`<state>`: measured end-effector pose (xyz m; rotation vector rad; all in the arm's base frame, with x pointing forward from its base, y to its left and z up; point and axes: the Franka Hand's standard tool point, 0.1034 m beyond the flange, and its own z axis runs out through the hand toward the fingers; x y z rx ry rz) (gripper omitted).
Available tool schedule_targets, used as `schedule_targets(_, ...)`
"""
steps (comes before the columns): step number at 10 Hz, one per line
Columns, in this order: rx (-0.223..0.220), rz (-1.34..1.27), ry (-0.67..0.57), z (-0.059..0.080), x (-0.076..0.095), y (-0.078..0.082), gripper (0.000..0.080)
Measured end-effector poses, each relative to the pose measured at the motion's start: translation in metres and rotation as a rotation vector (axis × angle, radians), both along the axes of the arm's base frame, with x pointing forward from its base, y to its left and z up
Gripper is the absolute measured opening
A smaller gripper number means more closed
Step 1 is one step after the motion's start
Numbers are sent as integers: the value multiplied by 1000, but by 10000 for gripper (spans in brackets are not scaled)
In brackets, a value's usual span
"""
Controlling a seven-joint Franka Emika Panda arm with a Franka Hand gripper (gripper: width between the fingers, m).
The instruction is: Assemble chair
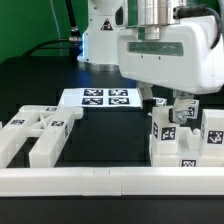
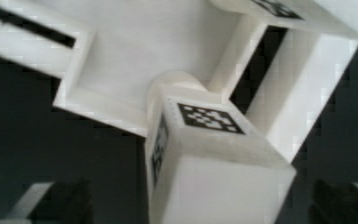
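Wrist view, glossy white blocky chair part point(image 2: 220, 175), black-and-white square tag point(image 2: 208, 118)

A white bar point(image 2: 211, 170) fills the middle, with 2 black-and-white tags point(image 2: 208, 118) on 2 of its side faces. Behind the bar lies a broad white slab point(image 2: 131, 65) cut by 2 dark slots point(image 2: 256, 70), 1 of them just beside the bar. A 3rd tag shows partly at the slab's far edge. Dark desk point(image 2: 51, 150) lies to either side of the bar. The hand point(image 2: 179, 208) is blurred, and its 2 fingers point(image 2: 30, 205) flank the bar, spread wide and clear of it.
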<state>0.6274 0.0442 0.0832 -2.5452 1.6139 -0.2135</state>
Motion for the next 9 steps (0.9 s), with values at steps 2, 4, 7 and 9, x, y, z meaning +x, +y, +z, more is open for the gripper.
schedule_targets(2, -40, 189, -3, 0, 0, 1, 644)
schedule_targets(4, -76, 378, -6, 0, 2, 1, 648)
schedule_targets(7, -131, 648, -7, -1, 2, -1, 649)
schedule_targets(9, -163, 803, -11, -1, 2, -2, 649)
